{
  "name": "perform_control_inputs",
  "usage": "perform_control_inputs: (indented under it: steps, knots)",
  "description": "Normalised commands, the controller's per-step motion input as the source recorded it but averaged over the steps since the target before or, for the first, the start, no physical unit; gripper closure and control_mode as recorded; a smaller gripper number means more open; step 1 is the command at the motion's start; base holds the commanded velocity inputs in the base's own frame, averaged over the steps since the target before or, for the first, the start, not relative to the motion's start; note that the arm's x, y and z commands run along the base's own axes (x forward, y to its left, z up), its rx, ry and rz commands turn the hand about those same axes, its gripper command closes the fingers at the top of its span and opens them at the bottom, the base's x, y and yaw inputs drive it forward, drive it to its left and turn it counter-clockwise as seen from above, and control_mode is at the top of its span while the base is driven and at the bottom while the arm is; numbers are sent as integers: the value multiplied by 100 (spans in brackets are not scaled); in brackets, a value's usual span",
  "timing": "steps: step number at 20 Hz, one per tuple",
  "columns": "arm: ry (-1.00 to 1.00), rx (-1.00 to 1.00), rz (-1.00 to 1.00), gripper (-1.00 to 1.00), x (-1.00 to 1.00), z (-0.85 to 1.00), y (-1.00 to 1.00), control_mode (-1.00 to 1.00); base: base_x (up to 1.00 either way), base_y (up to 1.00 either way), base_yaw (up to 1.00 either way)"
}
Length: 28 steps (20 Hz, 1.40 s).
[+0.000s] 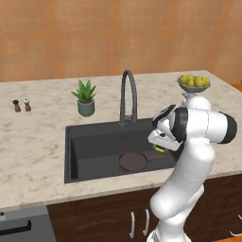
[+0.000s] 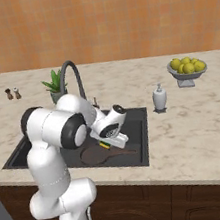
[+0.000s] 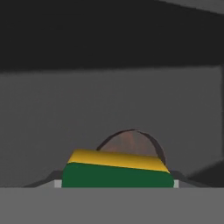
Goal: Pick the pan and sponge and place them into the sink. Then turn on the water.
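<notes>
- We've got the tool [image 1: 162, 147] low over the right side of the sink [image 1: 75, 156], and it's clamped on the sponge [image 3: 117, 171], which sits crosswise between the fingers in the hand view.
- The sponge [image 2: 104, 144] peeks out yellow-green under the hand, held above the basin floor, so by our reckoning this is the drop-off step.
- The pan [image 1: 133, 161] already lies flat on the sink floor, handle pointing right, its rim showing just beyond the sponge in the hand view; that half of the job looks done.
- We're holding the sponge near the pan's handle end, so letting go here should land it inside the walls, perhaps on the pan.
- The faucet [image 1: 128, 94] arches over the back edge with no stream running; water comes last.
- On the countertop [image 1: 38, 142], plant [image 1: 85, 97], soap bottle [image 2: 159, 97] and fruit bowl [image 2: 187, 69] stand well apart from the work.
</notes>
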Motion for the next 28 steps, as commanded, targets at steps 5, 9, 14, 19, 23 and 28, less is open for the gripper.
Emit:
perform_control_inputs:
  steps: [5, 9, 14, 19, 23, 28]
  knots:
    - [0, 1, 11, 100, 33, -29, 0, -100, 0, 0, 0]
    - [-1, 1, 12, 100, 16, -49, -3, -100, 0, 0, 0]
    - [-14, 16, 18, 100, 0, -51, -33, -100, 0, 0, 0]
    - [-17, 15, 23, 100, -1, -50, -28, -100, 0, 0, 0]
    - [-15, 10, 28, 100, -21, -68, -20, -100, 0, 0, 0]
    - [-17, 2, 23, 100, -41, -78, -5, -100, 0, 0, 0]
